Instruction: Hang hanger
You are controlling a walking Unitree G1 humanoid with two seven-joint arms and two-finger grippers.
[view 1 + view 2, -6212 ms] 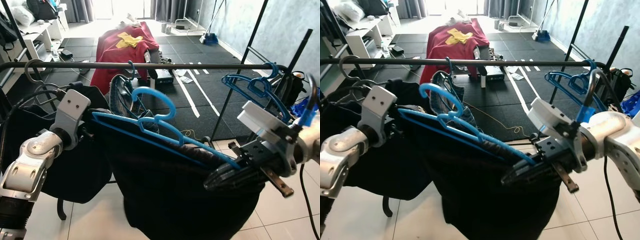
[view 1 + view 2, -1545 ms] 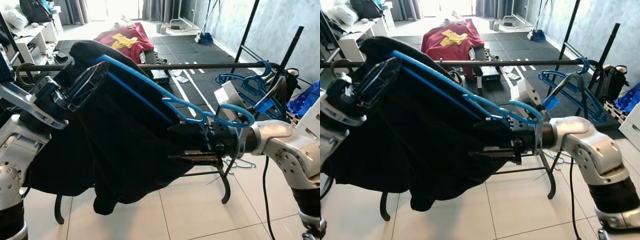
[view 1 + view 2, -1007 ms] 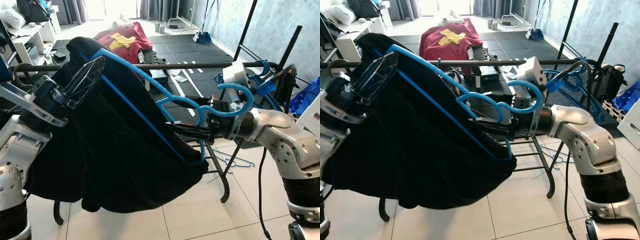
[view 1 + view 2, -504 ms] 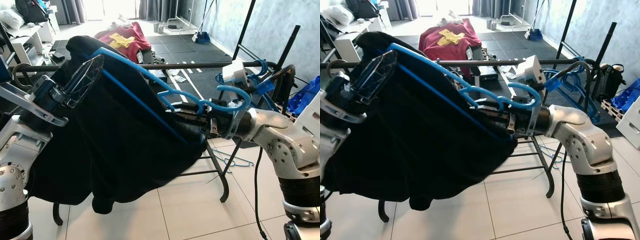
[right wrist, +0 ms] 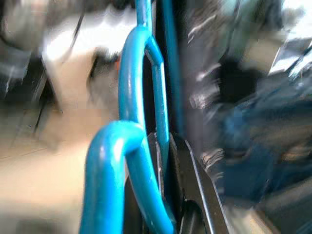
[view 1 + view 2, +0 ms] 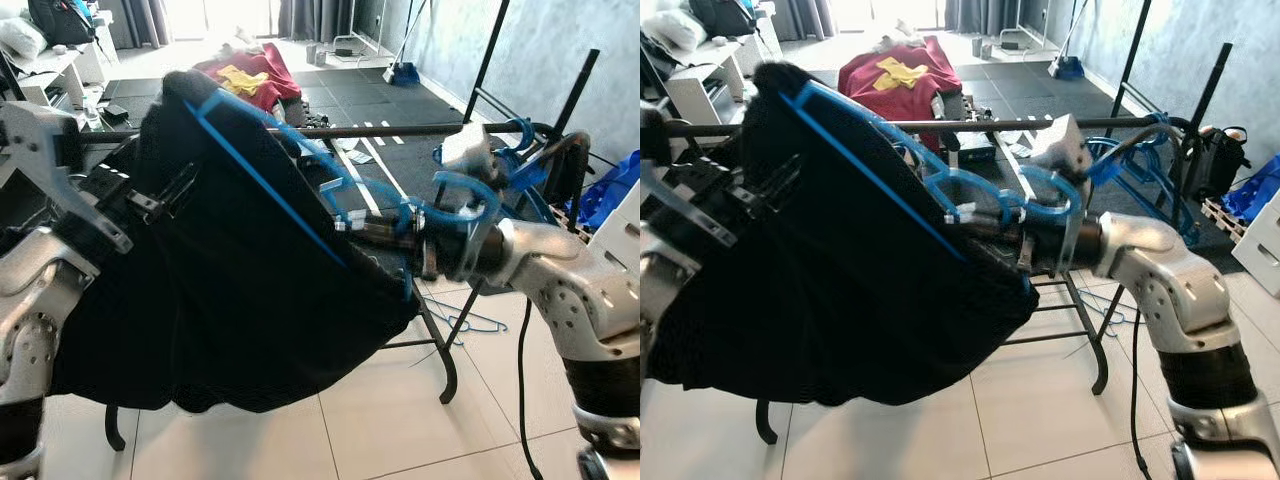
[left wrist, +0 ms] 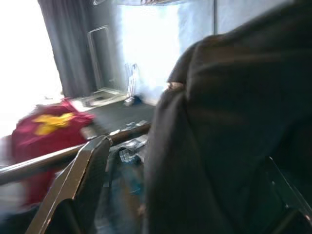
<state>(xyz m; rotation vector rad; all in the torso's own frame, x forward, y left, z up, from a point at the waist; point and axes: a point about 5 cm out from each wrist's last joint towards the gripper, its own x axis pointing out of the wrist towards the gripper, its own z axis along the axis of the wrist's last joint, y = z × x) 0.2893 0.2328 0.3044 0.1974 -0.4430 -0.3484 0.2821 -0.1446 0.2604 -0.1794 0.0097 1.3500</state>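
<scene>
A blue hanger (image 6: pixel 262 177) carries a black garment (image 6: pixel 220 300) that hangs wide in front of me, tilted with its left end high. My right gripper (image 6: pixel 352 228) is shut on the hanger's neck just below the hook (image 6: pixel 470 200); the right wrist view shows the black fingers (image 5: pixel 187 165) pinching the blue hanger (image 5: pixel 139 83). My left gripper (image 6: pixel 158 195) sits at the garment's upper left, fingers spread, with black cloth (image 7: pixel 224 126) between them. The black rail (image 6: pixel 400 130) runs behind the hanger, about level with the hook.
Several blue hangers (image 6: pixel 520 150) hang at the rail's right end. The rack's legs (image 6: pixel 445 370) stand on white tiles. A red garment (image 6: pixel 245 78) lies on dark mats beyond. A tall black pole (image 6: pixel 490 60) rises at the back right.
My left gripper has moved up and is now at the black cloth just below the hanger's left end. The hanger's left end stands a little higher. The right gripper keeps its hold.
</scene>
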